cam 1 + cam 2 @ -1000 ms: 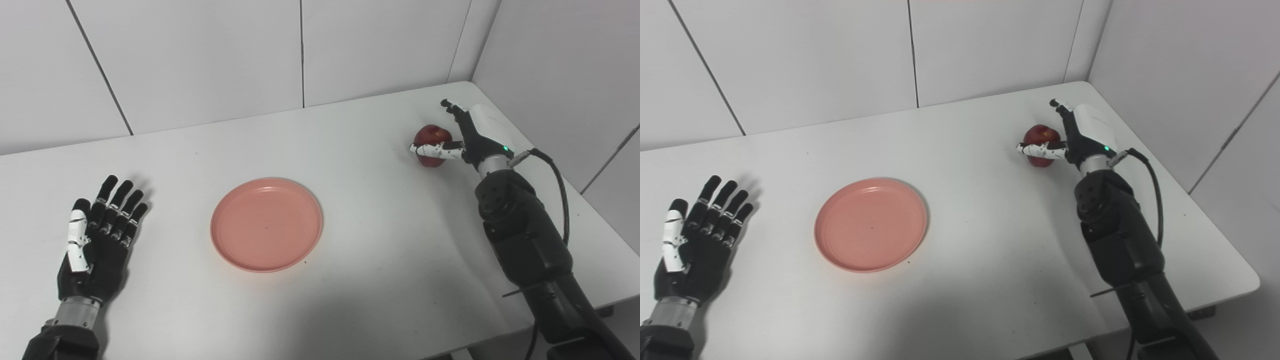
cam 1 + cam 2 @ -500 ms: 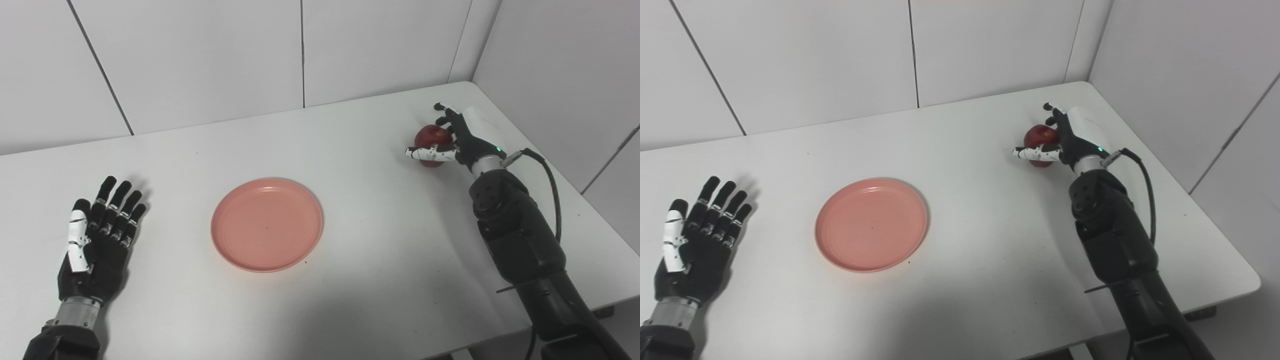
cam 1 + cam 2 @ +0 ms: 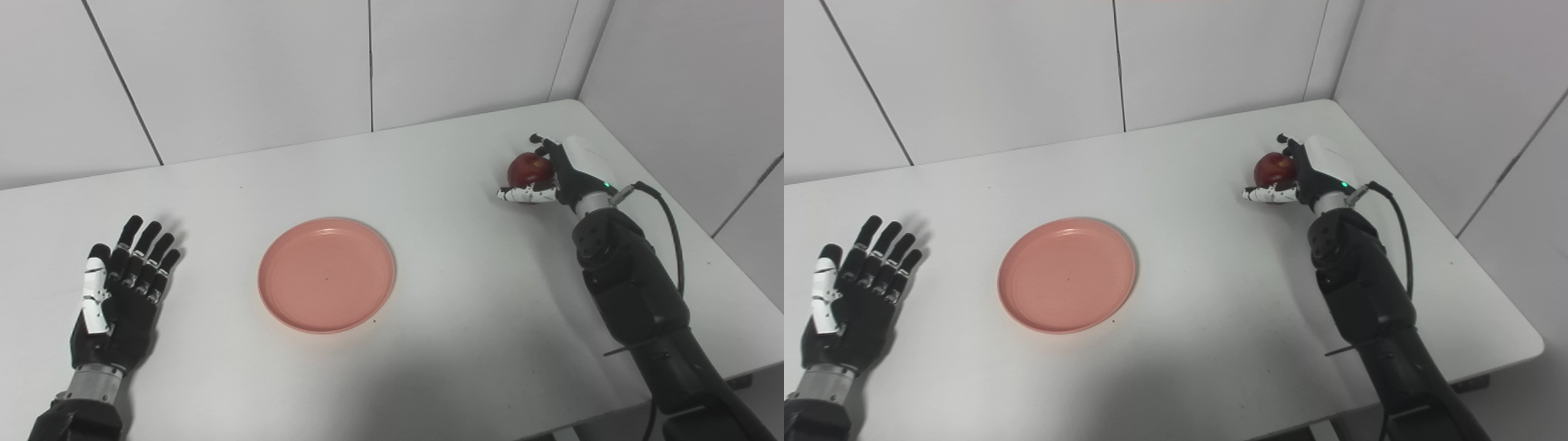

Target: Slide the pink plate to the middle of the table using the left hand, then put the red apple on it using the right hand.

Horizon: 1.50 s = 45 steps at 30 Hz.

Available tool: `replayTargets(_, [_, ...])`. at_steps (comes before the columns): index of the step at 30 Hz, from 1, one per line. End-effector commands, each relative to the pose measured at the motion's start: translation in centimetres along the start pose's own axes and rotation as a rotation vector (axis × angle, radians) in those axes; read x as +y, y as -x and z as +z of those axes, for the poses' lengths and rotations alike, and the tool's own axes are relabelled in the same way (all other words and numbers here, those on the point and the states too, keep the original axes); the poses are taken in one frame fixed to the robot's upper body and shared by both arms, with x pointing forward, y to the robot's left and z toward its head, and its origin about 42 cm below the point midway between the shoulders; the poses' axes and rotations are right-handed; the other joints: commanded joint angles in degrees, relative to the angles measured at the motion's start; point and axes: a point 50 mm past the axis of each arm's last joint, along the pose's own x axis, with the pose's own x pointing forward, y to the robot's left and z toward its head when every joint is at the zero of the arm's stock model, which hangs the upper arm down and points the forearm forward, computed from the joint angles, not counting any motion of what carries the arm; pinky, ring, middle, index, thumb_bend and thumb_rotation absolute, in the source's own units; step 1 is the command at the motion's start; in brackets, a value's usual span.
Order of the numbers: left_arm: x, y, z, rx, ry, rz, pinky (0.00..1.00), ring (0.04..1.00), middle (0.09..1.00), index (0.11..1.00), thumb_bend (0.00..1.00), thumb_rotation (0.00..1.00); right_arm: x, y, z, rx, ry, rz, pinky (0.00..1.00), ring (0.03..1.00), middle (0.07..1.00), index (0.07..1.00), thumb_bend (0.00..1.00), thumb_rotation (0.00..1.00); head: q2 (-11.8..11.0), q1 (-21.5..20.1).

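The plate (image 3: 326,275) is round, salmon pink, shallow with a raised rim, and empty. It lies flat near the middle of the desk (image 3: 429,318). The apple (image 3: 527,169) is dark red and glossy, stem dimple facing up. It sits far to the right, well apart from the plate, cupped in the right hand (image 3: 560,174), whose thumb crosses beneath it.

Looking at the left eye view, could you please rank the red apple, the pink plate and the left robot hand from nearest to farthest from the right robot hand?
1. Red apple: inside the right robot hand, far right of the table.
2. Pink plate: mid-table, well to the left of that hand.
3. Left robot hand: open, palm up, at the table's far left.
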Motion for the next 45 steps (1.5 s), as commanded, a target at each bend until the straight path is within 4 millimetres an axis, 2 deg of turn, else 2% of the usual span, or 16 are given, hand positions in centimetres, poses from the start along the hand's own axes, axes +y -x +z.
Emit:
replayTargets(1, [-0.2,1.1,-1.6,0.028,0.043,0.004,0.98,0.956,0.961,0.957,0.39,1.0,-2.6,-1.0,0.8,-0.023,0.02,-0.084,0.44,0.589,0.662,0.849,1.0,0.41,0.07,0.02])
replayTargets(5, [-0.2,1.1,-1.5,0.029,0.045,-0.003,1.0,0.97,0.972,0.968,0.39,1.0,-2.5,-1.2,0.4,-0.021,0.021,-0.084,0.36,0.509,0.608,0.843,0.99,0.38,0.19,0.2])
replayTargets(6, [-0.1,1.1,-1.6,0.03,0.044,-0.002,1.0,0.97,0.972,0.968,0.39,1.0,-2.5,-1.2,0.3,-0.023,0.02,-0.084,0.37,0.525,0.618,0.836,0.98,0.36,0.19,0.2])
replayTargets(7, [-0.1,1.1,-1.6,0.03,0.043,0.0,1.0,0.967,0.969,0.967,0.4,1.0,-2.5,-1.2,0.3,-0.024,0.02,-0.084,0.42,0.581,0.66,0.826,0.98,0.35,0.19,0.2])
replayTargets(9, [0.0,1.2,-1.6,0.03,0.041,-0.001,1.0,0.966,0.969,0.966,0.4,1.0,-2.5,-1.1,0.2,-0.035,0.018,-0.094,0.44,0.603,0.677,0.812,0.97,0.33,0.3,0.3])
replayTargets(13, [0.1,1.2,-1.7,0.033,0.043,0.005,0.99,0.96,0.964,0.96,0.4,1.0,-2.4,-1.2,-0.1,-0.042,0.012,-0.11,0.58,0.688,0.735,0.755,0.9,0.25,0.3,0.3])
replayTargets(14, [0.0,1.2,-1.7,0.034,0.043,0.006,0.99,0.959,0.962,0.958,0.4,1.0,-2.4,-1.2,-0.1,-0.047,0.009,-0.121,0.59,0.688,0.733,0.744,0.89,0.23,0.3,0.3])
replayTargets(17, [0.1,1.2,-1.8,0.032,0.044,-0.005,0.99,0.964,0.967,0.963,0.4,1.0,-2.2,-1.3,-0.4,-0.06,-0.012,-0.158,0.53,0.621,0.675,0.676,0.85,0.17,0.3,0.3])
replayTargets(18, [0.1,1.2,-1.8,0.033,0.042,-0.005,0.99,0.967,0.97,0.964,0.4,1.0,-2.1,-1.4,-0.5,-0.065,-0.022,-0.17,0.5,0.581,0.635,0.638,0.82,0.13,0.3,0.3])
replayTargets(20, [0.1,1.2,-1.9,0.033,0.04,-0.003,0.99,0.964,0.968,0.962,0.4,1.0,-2.0,-1.6,-0.6,-0.078,-0.032,-0.189,0.46,0.531,0.584,0.533,0.61,0.13,0.3,0.3])
replayTargets(22, [0.2,1.2,-1.9,0.033,0.041,-0.001,0.99,0.965,0.968,0.962,0.4,1.0,-1.9,-1.7,-0.7,-0.091,-0.03,-0.203,0.43,0.498,0.554,0.496,0.53,0.14,0.4,0.33])
replayTargets(26, [0.3,1.2,-1.9,0.036,0.041,-0.007,1.0,0.969,0.969,0.964,0.41,1.0,-1.9,-1.8,-0.6,-0.125,-0.036,-0.244,0.38,0.456,0.523,0.489,0.52,0.14,0.34,0.33])
replayTargets(31, [0.2,1.1,-1.9,0.035,0.046,-0.004,1.0,0.97,0.97,0.963,0.4,1.0,-1.8,-2.0,-0.4,-0.138,-0.053,-0.27,0.36,0.439,0.505,0.488,0.52,0.14,0.28,0.44])
replayTargets(45, [0.2,1.2,-1.9,0.037,0.035,-0.007,0.99,0.965,0.964,0.957,0.4,1.0,-1.0,-1.9,-0.4,-0.138,-0.132,-0.277,0.39,0.478,0.535,0.488,0.51,0.14,0.25,0.71])
